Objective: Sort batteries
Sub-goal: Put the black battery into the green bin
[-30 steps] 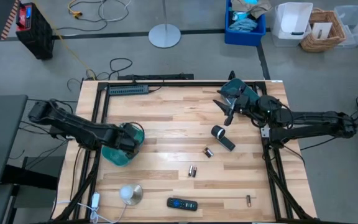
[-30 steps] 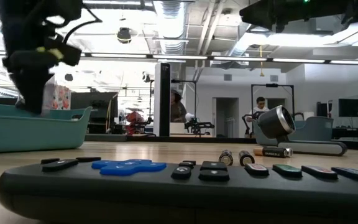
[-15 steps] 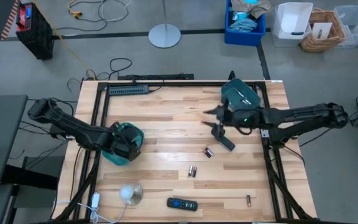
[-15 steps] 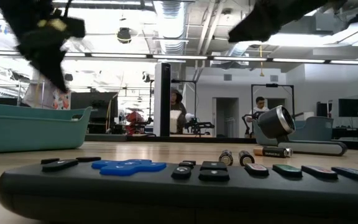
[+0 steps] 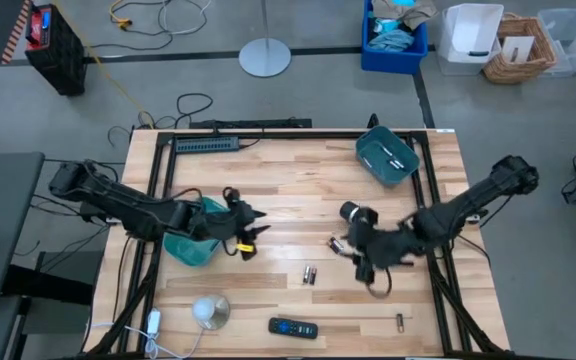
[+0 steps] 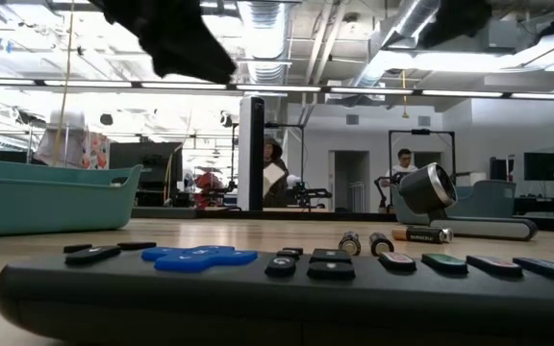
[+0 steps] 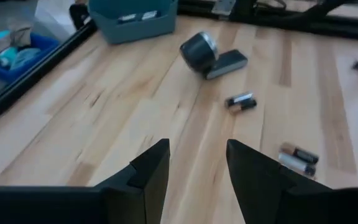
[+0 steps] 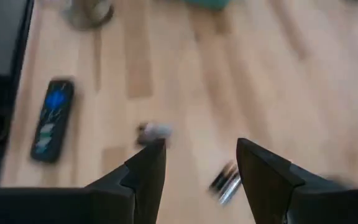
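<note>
We judge the batteries small, hard, smooth and prone to roll, best pinched across the barrel. Two pairs lie mid-desk; a single one lies near the edge. Our left gripper and right gripper both hover with fingers apart, empty. The wooden desk is flat; a workshop lies beyond.

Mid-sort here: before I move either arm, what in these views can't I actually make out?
- Teal bin by the left arm: high view, the arm covers its inside; low view shows only its wall.
- Lone battery near the table's front edge: too small to tell its size.
- Pair of batteries: right wrist view, blurred.
- Second pair of batteries: high view, right gripper partly crowds it.
</note>
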Motion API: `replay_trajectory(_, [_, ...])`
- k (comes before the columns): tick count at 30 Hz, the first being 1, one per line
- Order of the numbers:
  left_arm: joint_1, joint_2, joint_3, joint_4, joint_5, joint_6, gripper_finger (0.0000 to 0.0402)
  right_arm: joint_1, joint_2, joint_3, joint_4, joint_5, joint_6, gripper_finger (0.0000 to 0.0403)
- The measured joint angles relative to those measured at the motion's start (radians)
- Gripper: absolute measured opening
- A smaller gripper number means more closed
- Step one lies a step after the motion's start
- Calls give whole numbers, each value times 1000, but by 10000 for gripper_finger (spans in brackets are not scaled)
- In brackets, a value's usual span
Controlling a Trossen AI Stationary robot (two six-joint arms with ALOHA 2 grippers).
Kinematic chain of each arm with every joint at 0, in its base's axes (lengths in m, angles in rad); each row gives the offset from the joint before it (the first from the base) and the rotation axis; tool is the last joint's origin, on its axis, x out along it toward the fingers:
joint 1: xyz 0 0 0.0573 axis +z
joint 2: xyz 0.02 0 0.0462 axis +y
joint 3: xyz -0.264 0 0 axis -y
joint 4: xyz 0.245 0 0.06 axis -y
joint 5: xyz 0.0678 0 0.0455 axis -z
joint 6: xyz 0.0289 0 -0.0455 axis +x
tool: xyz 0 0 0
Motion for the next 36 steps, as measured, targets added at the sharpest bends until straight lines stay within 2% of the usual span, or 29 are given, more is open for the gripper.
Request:
replay_trajectory(2, [17, 39, 0, 59, 8, 15, 155, 55, 47, 28, -65, 0, 107, 214])
replay_trajectory(7, [48, 135, 15, 112, 100, 15, 155, 194, 153, 76, -226, -1, 408, 214])
replay_trajectory(12, [55, 206, 61, 119, 105, 45, 155, 318, 220, 94, -372, -31, 764, 214])
replay_trajectory(17, [56, 231, 94, 116, 105, 136, 155, 419, 293, 95, -413, -80, 1075, 214])
replay_trajectory(21, [55, 203, 102, 108, 105, 203, 155, 482, 366, 95, -413, -178, 1271, 214])
replay_trajectory(30, [55, 35, 104, 10, 77, 253, 155, 586, 456, 108, -401, -320, 1578, 214])
replay_trajectory(36, [55, -30, 104, -45, 22, 260, 155, 593, 512, 109, -324, -356, 1608, 214])
